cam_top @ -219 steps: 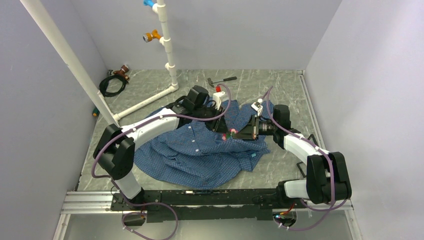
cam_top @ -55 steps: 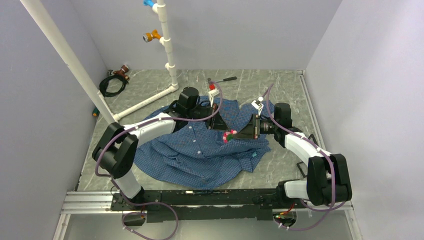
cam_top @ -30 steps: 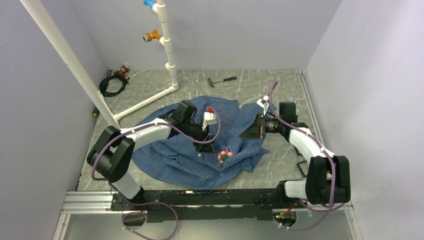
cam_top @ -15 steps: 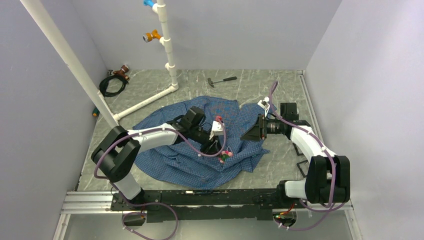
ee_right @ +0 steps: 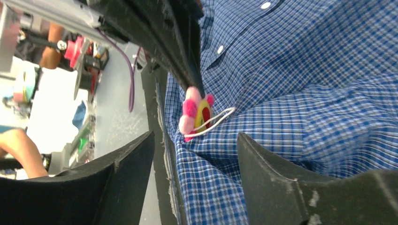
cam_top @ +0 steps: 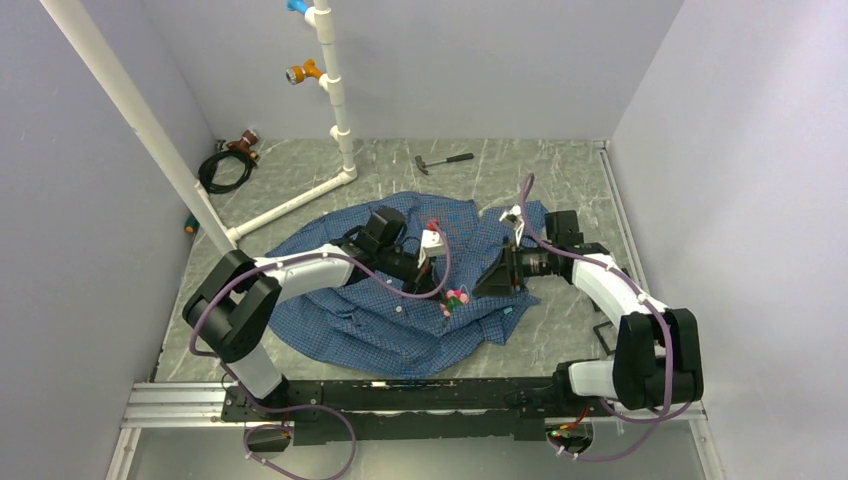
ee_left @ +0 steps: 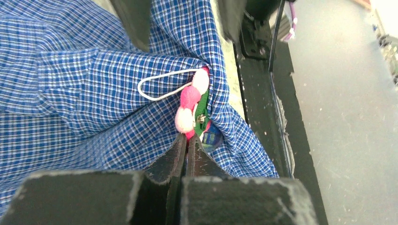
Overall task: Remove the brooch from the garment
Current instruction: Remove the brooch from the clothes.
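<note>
Counting it up: one brooch (ee_left: 190, 101), one shirt (ee_left: 84, 93), two pincers. The brooch is held in the air above the shirt near its right front edge, right between the two pincers. It's looking like fuzzy pink pom-pom petals around a yellow and red centre, with a green ribbon strip behind it and one thin white cord loop (ee_left: 166, 74) sticking out above the cloth. The left pincer (ee_left: 187, 140) is pinching the brooch's lower edge, dark tips pressed together. The right pincer (ee_right: 196, 154) is hanging just beside it, both blunt fingers spread wide and gripping nothing. The shirt is soft blue fine-checked cloth, lying crumpled on the grey marbled table (cam_top: 570, 190), with two small round white buttons (ee_right: 265, 5) showing.
</note>
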You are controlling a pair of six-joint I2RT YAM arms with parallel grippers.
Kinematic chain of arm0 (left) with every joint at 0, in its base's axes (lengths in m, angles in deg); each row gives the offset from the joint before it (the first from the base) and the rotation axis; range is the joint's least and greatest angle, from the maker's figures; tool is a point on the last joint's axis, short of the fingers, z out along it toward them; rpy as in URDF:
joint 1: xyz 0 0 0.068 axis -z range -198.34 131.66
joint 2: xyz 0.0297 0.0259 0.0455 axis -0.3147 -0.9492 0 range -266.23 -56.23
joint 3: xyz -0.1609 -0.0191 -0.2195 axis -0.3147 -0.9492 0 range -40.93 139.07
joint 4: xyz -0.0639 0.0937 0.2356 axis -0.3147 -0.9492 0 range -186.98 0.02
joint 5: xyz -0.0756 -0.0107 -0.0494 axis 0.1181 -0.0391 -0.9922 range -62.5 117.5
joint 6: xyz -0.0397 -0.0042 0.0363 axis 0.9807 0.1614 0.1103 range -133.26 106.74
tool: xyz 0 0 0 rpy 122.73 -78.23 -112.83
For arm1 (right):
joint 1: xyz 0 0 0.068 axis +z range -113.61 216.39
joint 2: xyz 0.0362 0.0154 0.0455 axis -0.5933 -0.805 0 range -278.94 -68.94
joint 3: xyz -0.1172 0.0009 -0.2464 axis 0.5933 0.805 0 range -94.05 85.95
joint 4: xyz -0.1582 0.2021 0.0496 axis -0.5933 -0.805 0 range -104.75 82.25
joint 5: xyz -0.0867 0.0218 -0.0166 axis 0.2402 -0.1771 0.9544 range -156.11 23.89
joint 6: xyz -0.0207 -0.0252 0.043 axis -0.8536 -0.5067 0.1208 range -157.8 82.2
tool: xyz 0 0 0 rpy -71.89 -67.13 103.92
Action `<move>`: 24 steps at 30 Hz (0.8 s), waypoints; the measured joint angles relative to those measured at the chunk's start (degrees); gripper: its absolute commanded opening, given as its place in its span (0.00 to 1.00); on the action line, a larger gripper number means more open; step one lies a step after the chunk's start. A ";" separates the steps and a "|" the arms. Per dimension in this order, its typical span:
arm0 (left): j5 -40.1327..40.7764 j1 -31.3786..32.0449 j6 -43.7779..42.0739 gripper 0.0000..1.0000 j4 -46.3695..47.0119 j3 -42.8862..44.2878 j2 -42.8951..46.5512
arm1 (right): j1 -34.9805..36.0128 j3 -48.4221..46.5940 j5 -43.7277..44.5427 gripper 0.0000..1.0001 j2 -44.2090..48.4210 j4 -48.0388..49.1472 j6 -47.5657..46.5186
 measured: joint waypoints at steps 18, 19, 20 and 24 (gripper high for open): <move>-5.64 -5.73 21.77 0.00 15.72 0.22 1.09 | 11.06 0.50 5.25 0.53 -1.25 2.75 -2.60; -5.84 -5.73 22.05 0.00 16.09 0.22 1.09 | 11.02 0.50 5.44 0.48 -1.25 3.08 -2.43; -6.10 -5.75 22.23 0.00 16.28 0.22 1.09 | 11.02 0.50 5.60 0.41 -1.25 3.43 -2.25; -6.75 -5.75 22.93 0.00 17.07 0.15 1.14 | 10.86 0.55 5.79 0.09 -1.09 5.79 -1.01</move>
